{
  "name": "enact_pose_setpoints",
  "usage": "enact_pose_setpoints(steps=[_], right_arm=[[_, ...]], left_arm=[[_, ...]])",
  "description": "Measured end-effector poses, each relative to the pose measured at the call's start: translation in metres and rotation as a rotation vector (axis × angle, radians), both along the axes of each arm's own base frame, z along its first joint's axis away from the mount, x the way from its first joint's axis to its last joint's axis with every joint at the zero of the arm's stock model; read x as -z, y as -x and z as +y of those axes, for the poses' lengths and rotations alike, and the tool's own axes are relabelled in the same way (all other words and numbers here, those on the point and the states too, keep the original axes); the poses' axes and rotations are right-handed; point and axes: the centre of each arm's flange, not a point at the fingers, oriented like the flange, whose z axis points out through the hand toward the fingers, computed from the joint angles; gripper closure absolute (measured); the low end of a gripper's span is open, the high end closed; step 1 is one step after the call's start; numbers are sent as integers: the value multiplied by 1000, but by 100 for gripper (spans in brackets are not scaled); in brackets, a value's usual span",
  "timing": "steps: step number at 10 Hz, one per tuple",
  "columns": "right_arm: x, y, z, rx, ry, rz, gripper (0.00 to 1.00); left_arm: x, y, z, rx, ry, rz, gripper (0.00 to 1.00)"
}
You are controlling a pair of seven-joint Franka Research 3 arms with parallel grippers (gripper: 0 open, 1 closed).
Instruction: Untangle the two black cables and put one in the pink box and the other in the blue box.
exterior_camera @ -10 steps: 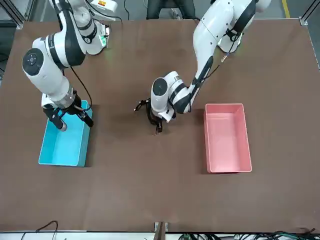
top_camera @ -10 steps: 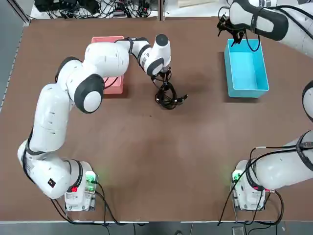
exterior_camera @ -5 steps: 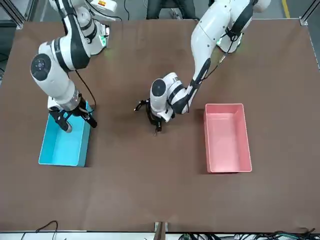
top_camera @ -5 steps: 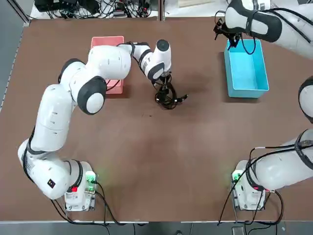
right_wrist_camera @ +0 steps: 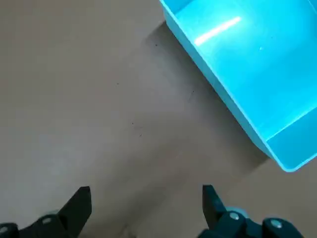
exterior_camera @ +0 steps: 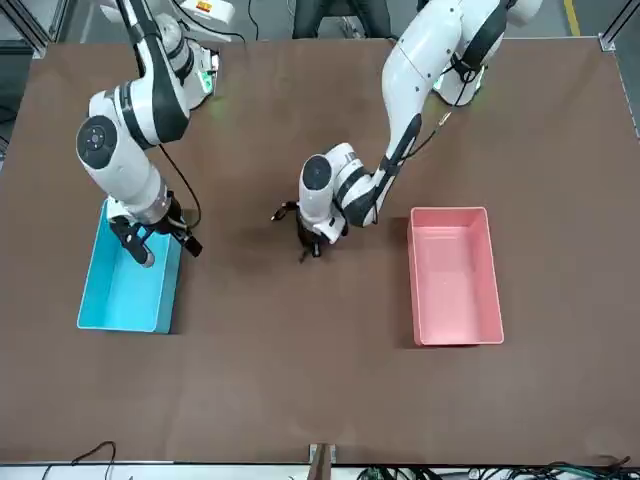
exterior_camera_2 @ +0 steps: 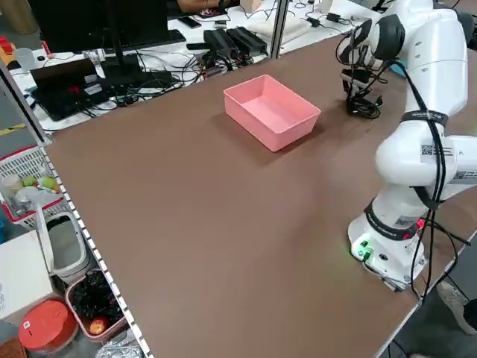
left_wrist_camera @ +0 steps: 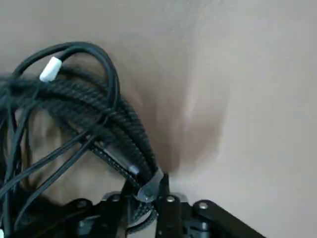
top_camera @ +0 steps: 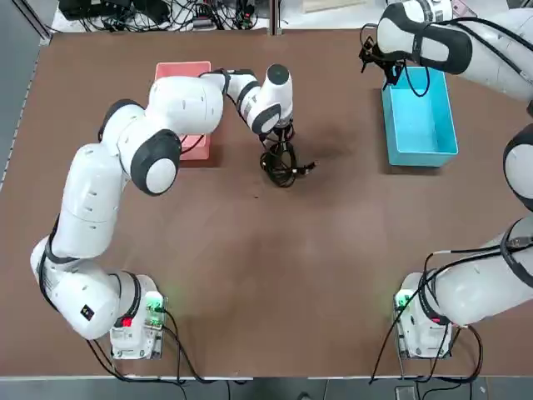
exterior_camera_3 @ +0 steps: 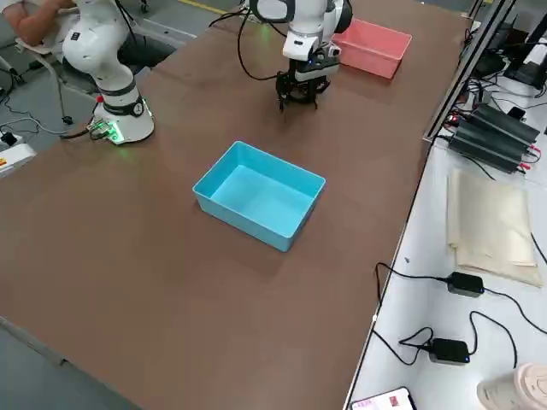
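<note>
Tangled black cables (left_wrist_camera: 89,104): lying as one looped bundle between the boxes, nearer the pink side; braided and smooth strands are crossing, and I cannot tell which loops belong to which cable.
White cable band (left_wrist_camera: 51,69): sitting on the outer loops, possibly serving as a guide for tracing one strand.
Left gripper (left_wrist_camera: 146,191): closing on the tangled black cables at the bundle's edge; I am judging this the anchoring grip for the untangling.
Right gripper (right_wrist_camera: 146,193): standing open and unloaded beside the blue box, its fingers pointing at the table.
Next move: I am wanting the right gripper to approach slowly, taking a free loop or plug end of one cable only.
Separation: I should be drawing gently along the strand; pulling across the loops risks tightening the knot.
Pink box (exterior_camera: 455,280): waiting for one cable.
Blue box (top_camera: 420,117): waiting for the other.
Brown table (exterior_camera: 300,380): offering bare space for spreading stubborn loops.
</note>
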Motion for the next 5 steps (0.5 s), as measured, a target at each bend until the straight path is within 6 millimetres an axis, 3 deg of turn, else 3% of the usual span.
enact_pose_setpoints(steps=[3, 5], right_arm=[[0, 2, 7, 13, -1, 1, 2], [0, 3, 10, 17, -1, 1, 2]], left_arm=[[-4, -13, 10, -15, -26, -4, 81], [-21, -31, 24, -40, -45, -10, 81]])
